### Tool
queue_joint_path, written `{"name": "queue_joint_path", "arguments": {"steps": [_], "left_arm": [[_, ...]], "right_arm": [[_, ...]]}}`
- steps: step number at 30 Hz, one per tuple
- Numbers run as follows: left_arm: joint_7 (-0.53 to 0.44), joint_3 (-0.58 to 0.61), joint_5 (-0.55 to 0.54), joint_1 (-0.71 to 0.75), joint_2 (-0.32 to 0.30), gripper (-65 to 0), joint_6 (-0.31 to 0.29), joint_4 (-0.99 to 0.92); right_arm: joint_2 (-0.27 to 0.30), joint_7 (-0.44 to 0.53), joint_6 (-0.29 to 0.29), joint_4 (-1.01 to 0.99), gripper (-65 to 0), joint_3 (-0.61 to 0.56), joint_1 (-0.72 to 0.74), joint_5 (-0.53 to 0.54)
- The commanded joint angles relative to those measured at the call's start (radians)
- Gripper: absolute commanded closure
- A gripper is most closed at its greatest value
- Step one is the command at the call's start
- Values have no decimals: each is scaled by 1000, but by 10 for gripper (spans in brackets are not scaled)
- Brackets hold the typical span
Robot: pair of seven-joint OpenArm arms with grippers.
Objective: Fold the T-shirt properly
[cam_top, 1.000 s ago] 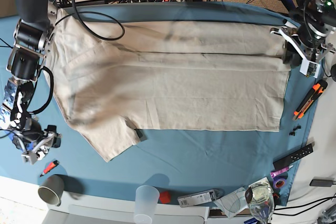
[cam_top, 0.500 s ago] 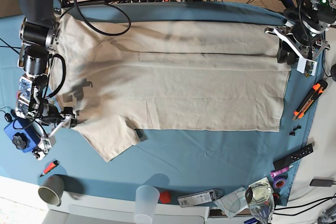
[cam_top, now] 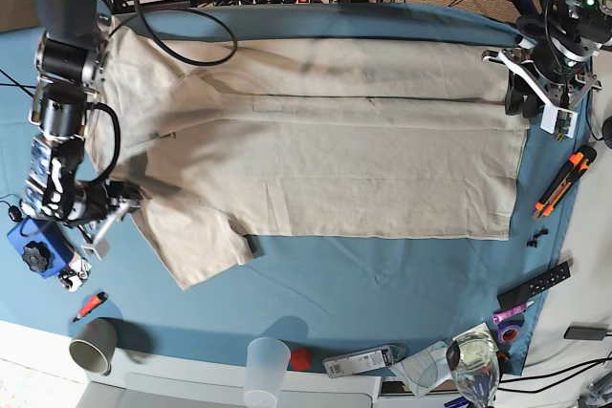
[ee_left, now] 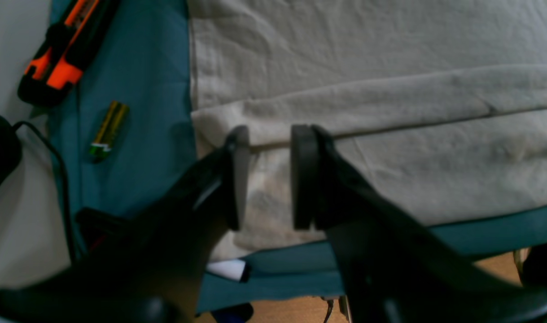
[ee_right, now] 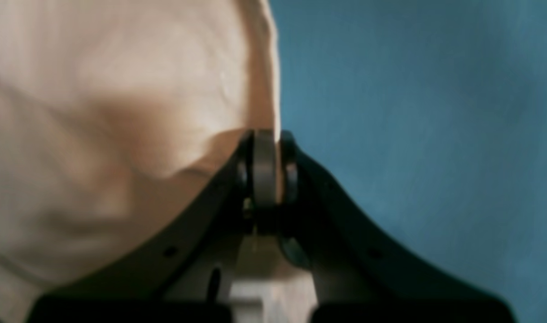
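Right claw [ee_right: 271, 166] is clamped on the edge of the T-shirt [cam_top: 316, 150] at its left sleeve side, only a thin rim of cloth between the pads. Such a shallow bite may slip once the arm pulls, dropping the sleeve in a crumpled heap. Left claw [ee_left: 264, 177] stands with jaws apart, hovering well above the shirt's far right corner, holding nothing. The shirt lies spread across the blue cloth [cam_top: 382, 284] on the counter; uneven pulling could drag the whole garment askew.
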Motion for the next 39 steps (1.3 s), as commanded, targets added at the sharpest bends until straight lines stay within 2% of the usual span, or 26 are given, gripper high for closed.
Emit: {"name": "queue_joint_path", "arguments": {"steps": [1, 8, 14, 19, 20, 24, 28, 30, 32, 35, 39], "left_arm": [[-26, -6, -11, 0, -11, -170, 0, 17], [-43, -6, -10, -3, -10, -170, 0, 17], [-43, -6, -11, -3, -10, -170, 0, 17], [-43, -6, -10, -3, -10, -170, 0, 17], [-43, -6, -10, -3, -10, -170, 0, 17], [-43, -6, -10, -3, -10, -170, 0, 17], [-43, -6, -10, -2, -10, -170, 0, 17], [-42, -6, -10, -2, -11, -170, 0, 17], [-42, -6, -10, -3, -10, -170, 0, 17], [-43, -6, -11, -3, -10, -170, 0, 17], [-43, -6, -10, -3, -10, -170, -1, 17]], "right_arm": [[32, -40, 0, 22, 0, -3, 10, 4], [124, -162, 40, 242, 0, -2, -142, 280], [133, -123, 59, 394, 0, 32, -301, 286], [118, -117, 76, 402, 0, 105, -298, 286], [119, -117, 95, 402, -13, 113, -294, 287], [120, -120, 106, 402, -197, 128, -266, 303], [120, -119, 103, 402, -220, 129, -214, 323], [119, -105, 104, 402, -220, 129, -179, 312], [116, 3, 103, 400, -220, 129, -147, 222], [112, 159, 35, 399, -219, 129, -109, 70], [81, 235, 13, 386, -219, 129, -75, -26]]}}
